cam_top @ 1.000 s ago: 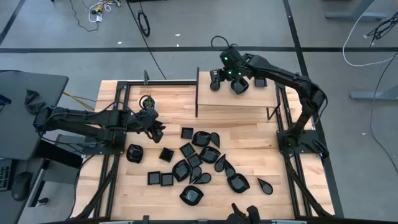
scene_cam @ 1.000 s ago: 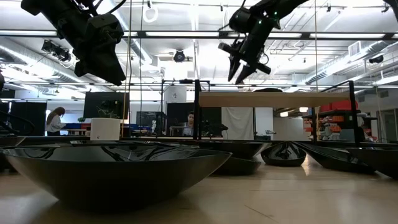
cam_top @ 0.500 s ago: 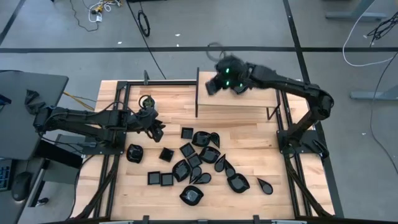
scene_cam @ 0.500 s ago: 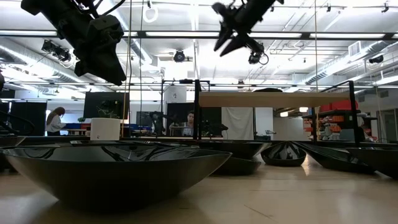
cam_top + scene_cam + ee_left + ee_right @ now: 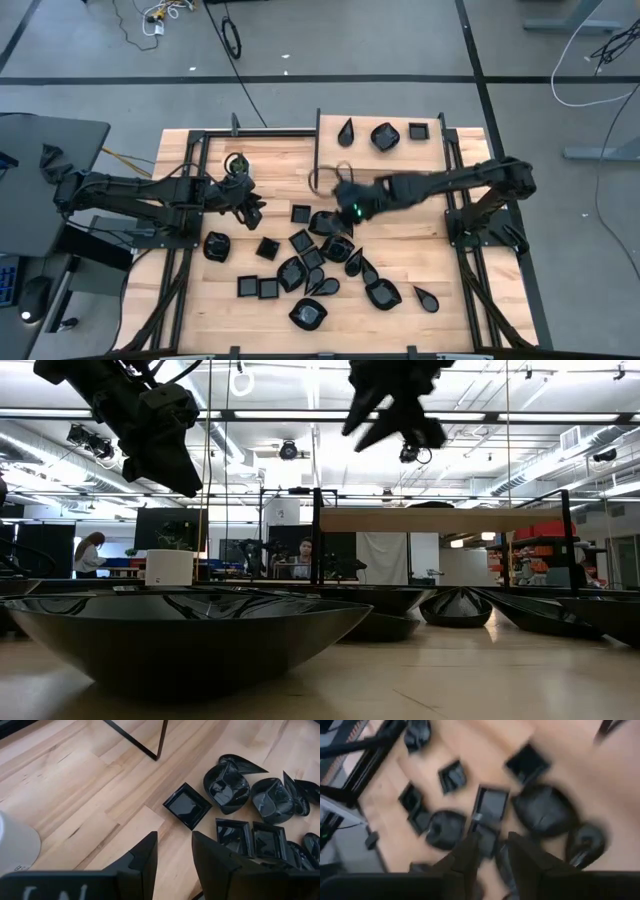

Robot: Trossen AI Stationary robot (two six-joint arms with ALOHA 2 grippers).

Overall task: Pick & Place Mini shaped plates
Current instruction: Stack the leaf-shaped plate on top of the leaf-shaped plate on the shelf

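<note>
Several small glossy black plates point(image 5: 320, 255) lie loose on the wooden table's middle and near part. Three more, a teardrop point(image 5: 345, 130), a round one point(image 5: 383, 135) and a square one point(image 5: 418, 131), rest on the raised wooden shelf point(image 5: 400, 160) at the far side. My right gripper point(image 5: 338, 205) hangs open and empty above the far end of the pile, whose plates show blurred in its wrist view point(image 5: 540, 812). My left gripper point(image 5: 256, 210) hangs open and empty above the table, left of the pile; a square plate point(image 5: 187, 806) lies ahead of it.
A small white pot with a green plant point(image 5: 235, 163) stands on the table just beyond my left gripper, also in the left wrist view point(image 5: 15, 845). Black frame rails point(image 5: 190, 180) run along the table's left and right sides. Bare wood lies between pot and shelf.
My right gripper has left the shelf and swung toward the table's near edge and left, coming down over the far end of the pile. A teardrop plate now shows on the shelf where the gripper stood. My left arm has kept still.
</note>
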